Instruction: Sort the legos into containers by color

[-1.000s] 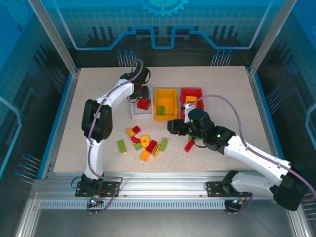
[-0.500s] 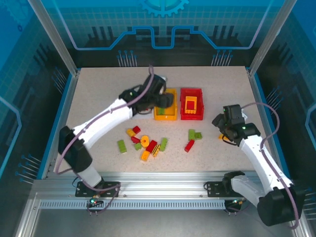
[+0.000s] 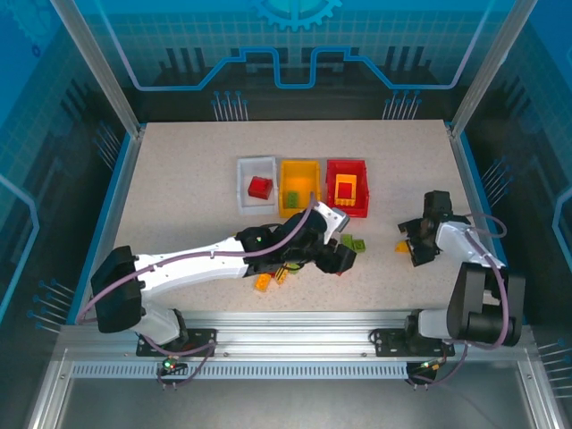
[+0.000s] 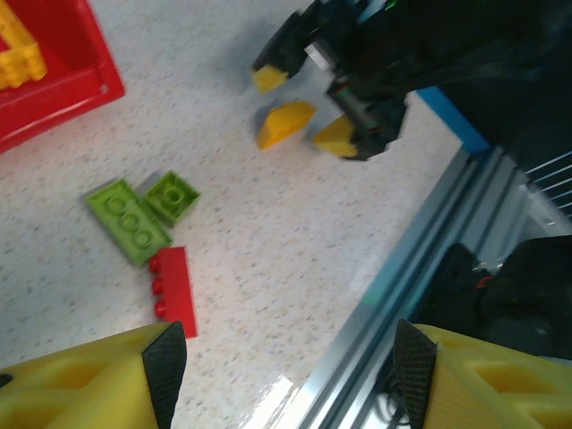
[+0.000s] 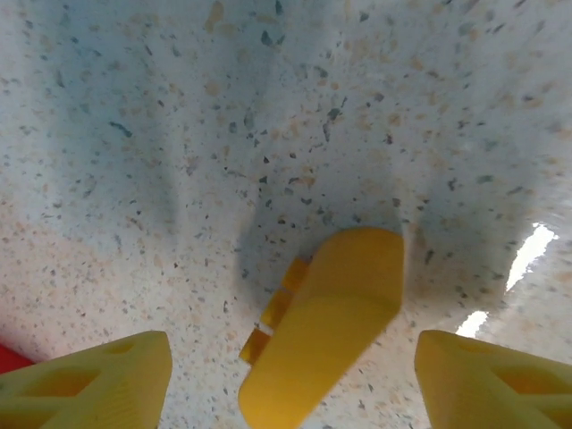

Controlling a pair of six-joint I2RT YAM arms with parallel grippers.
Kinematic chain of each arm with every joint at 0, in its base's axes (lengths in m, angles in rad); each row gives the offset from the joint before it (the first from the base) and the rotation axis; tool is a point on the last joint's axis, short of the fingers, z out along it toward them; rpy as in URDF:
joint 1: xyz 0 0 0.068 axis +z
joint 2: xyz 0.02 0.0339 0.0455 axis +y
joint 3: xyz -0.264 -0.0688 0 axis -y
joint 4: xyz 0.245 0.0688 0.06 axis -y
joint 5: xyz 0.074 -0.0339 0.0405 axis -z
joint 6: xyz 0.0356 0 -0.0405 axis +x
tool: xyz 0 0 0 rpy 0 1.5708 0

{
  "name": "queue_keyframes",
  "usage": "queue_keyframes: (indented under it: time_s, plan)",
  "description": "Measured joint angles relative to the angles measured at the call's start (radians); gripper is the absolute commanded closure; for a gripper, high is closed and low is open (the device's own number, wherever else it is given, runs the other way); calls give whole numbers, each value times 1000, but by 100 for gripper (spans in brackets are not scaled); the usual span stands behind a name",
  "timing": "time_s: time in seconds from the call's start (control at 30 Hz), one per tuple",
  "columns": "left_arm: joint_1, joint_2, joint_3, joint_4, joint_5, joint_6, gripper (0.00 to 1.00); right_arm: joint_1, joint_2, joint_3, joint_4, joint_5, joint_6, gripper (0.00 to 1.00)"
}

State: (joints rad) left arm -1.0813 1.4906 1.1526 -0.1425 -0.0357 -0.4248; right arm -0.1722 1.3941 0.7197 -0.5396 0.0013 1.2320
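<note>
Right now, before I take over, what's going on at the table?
Both grippers are open and empty. The right gripper straddles a loose yellow piece on the table, jaws either side, not touching it. The left gripper hangs over a red brick and two green bricks near the red bin. Beneath the left arm lie more bricks.

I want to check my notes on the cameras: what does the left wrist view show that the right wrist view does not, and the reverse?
Left wrist view adds: the red bin with a yellow piece inside, a long green brick beside a small green brick, a red brick, and the right pincer seen from outside. Right wrist view adds: a close look at that pincer's fingers, open, apart from the yellow brick. Both share: that brick on the speckled table.
</note>
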Motion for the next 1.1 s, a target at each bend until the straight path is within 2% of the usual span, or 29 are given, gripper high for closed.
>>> queue_keyframes:
  time_s: [0.1,0.2,0.37,0.47,0.53,0.73,0.8,0.9,1.1]
  plan:
    - [0,-11,0,16,0,0,33,-2,53,0,19,-11,29,39]
    - [0,-12,0,16,0,1,34,-15,67,1,14,-14,50,50]
    - [0,-18,0,13,-12,0,35,-35,71,0,-24,-22,39,81]
    - [1,-40,0,-1,-53,-8,35,-16,57,2,-20,-12,-9,82]
    - [7,-65,0,-22,-88,-26,35,35,39,18,3,13,-63,82]
    - [91,-136,5,-80,-160,-99,35,365,-73,213,27,139,-278,79]
    - [118,-146,5,-92,-175,-112,35,429,-75,282,47,155,-336,79]
    - [139,-149,11,-116,-196,-134,35,461,5,401,51,155,-410,78]
    - [141,-158,36,-167,-257,-179,34,468,347,673,0,149,-510,75]
